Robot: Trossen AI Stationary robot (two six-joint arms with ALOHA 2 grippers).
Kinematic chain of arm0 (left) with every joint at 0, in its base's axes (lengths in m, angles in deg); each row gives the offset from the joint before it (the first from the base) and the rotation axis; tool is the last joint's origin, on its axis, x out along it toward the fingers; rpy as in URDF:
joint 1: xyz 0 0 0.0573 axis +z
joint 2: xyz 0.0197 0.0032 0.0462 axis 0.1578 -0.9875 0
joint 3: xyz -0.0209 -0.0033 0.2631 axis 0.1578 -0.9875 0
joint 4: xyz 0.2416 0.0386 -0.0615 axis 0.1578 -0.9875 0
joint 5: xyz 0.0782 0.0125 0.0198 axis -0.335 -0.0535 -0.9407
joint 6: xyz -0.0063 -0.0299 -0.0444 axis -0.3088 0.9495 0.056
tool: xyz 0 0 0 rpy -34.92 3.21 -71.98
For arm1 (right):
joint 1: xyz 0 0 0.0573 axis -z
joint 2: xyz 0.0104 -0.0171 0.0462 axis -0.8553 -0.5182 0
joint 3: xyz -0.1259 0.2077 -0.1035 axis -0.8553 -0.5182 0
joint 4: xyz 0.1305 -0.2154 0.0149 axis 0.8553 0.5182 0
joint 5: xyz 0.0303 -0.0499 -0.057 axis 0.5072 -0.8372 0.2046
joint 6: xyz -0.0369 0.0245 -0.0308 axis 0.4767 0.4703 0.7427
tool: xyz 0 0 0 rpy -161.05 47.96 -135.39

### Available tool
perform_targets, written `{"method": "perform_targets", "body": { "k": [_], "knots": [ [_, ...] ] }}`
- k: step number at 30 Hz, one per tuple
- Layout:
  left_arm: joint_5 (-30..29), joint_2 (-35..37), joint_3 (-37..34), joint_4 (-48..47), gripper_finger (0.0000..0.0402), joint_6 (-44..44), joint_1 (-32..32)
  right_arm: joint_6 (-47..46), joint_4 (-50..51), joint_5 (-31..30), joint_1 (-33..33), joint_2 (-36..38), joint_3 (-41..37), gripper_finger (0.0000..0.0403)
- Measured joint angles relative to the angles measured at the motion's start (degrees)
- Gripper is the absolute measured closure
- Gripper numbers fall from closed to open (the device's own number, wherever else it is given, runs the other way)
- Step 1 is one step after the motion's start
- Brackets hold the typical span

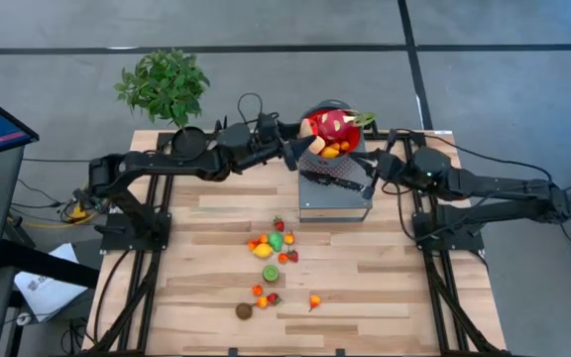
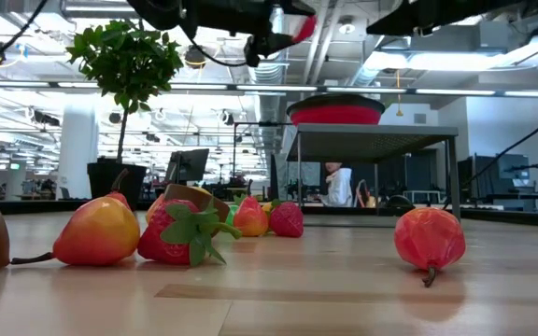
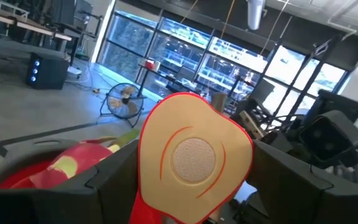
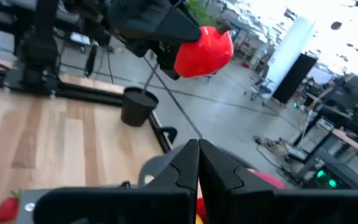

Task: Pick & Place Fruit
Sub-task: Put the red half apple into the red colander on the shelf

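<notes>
my left jaws [image 3: 191, 180] clamped on a halved red fruit [image 3: 194, 155] above the red bowl [image 1: 331, 127], right jaws [image 4: 197, 163] shut, empty

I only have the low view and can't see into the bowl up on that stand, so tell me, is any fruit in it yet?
Observer: Yes. From above, the dragon fruit lies in the red bowl, with orange pieces next to it.
Operator: What is the left tool carrying?
Observer: The left tool grips a halved red fruit. Its tan cut face is turned toward the wrist camera, and it is close by the bowl.
Operator: And the right tool?
Observer: The right tool is shut and holds nothing. It hangs by the right side of the grey stand.
</notes>
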Motion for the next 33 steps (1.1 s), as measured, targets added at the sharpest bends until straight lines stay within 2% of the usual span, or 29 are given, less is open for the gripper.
{"method": "perform_targets", "body": {
  "k": [7, 13, 22, 33],
  "knots": [
    [0.0, -5.0, 2.9, 0.9, 0.0133, 0.0, 0.4, -0.2, 0.8, 0.1, 2.0, -3.5, 0.0, 0.04],
    [0.0, -6.4, 3.3, 1.4, 0.0133, -0.3, 1.4, -0.2, 1.0, 0.1, 2.0, -6.3, 0.0, 0.04],
    [-0.4, -6.8, 3.3, 1.3, 0.0133, -1.0, 3.0, -0.2, 0.5, -0.4, 1.8, -5.3, 0.1, 0.04],
    [-0.5, -10.9, 3.3, 1.7, 0.0133, -0.6, 3.2, -0.8, 1.2, -0.5, 1.8, -4.7, 0.0, 0.04]
  ]
}}
